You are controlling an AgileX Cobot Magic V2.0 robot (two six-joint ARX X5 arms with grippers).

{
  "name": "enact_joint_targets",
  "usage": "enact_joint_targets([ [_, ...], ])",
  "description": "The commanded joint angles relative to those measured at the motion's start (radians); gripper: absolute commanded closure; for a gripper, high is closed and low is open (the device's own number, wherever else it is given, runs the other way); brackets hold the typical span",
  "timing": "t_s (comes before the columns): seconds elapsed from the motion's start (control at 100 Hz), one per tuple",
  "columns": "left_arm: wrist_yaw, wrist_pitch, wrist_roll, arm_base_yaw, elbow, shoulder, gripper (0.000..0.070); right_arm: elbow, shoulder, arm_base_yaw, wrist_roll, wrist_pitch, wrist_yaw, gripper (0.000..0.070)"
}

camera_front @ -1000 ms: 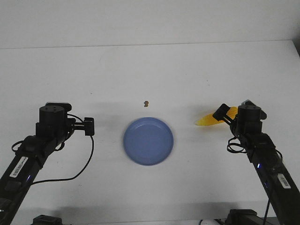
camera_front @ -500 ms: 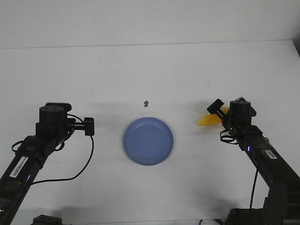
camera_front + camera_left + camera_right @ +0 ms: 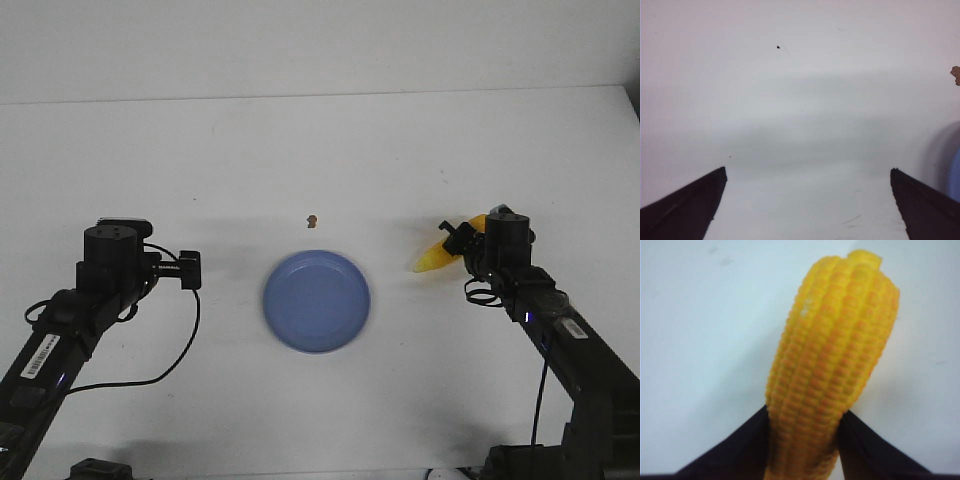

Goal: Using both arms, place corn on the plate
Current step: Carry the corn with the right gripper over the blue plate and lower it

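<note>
Two arms: the right gripper (image 3: pixel 462 243) is clamped on the corn (image 3: pixel 447 251), right of the plate (image 3: pixel 317 301). Left gripper (image 3: pixel 805 200) waits apart. Hold firm, lift clear before carrying left.

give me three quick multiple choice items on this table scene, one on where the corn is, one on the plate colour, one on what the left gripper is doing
1. Where is the corn?
A. on the plate
B. on the robot's right of the plate, between the right gripper's fingers
C. beside the left arm

2. What colour is the plate?
A. red
B. green
C. blue-lavender

3. What state is the left gripper in?
A. open and empty
B. shut on the corn
C. shut on the plate

Key:
1 B, the right wrist view shows the right gripper with a finger on each side of the ear.
2 C, clear in the front view.
3 A, its fingers stand wide apart over bare table.
</note>
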Motion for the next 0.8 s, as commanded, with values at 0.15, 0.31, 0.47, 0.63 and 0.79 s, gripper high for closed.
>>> enact_joint_targets([
  [0.15,0.001,0.002,-0.003,-0.002,0.014,0.004,0.0000,0.017,-0.146,0.202,-0.109,0.003,-0.154,0.0547],
  [0.31,0.001,0.002,-0.003,-0.002,0.014,0.004,0.0000,0.017,-0.146,0.388,-0.101,0.011,-0.099,0.0477],
  [0.47,0.001,0.002,-0.003,-0.002,0.014,0.004,0.0000,0.017,-0.084,0.509,-0.074,0.061,-0.068,0.0459],
  [0.63,0.001,0.002,-0.003,-0.002,0.014,0.004,0.0000,0.017,-0.012,0.554,-0.045,0.109,-0.056,0.0371],
  [0.79,0.002,0.002,-0.003,-0.002,0.014,0.004,0.0000,0.017,0.040,0.560,-0.027,0.103,-0.053,0.0321],
])
